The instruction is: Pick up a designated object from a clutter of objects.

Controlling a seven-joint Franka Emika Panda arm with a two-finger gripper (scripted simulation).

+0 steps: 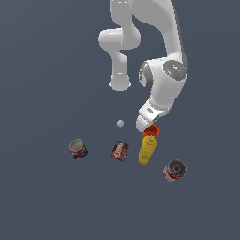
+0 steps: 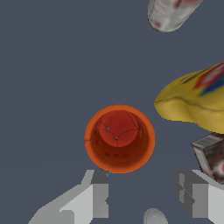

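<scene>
Orange-red cup [image 2: 119,138] sits below my spread gripper [image 2: 144,194]; I'm lining up, and next must centre and descend.

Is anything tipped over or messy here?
Nothing spilled or broken. The orange cup stands upright, mouth open to the wrist camera, and looks empty. The yellow bottle sits very close beside it, so that corner is crowded.

Glossy white rounded arm [image 1: 161,70] w/ grey joint caps; tool [image 2: 144,194] grey-white (blocky fingers).
</scene>
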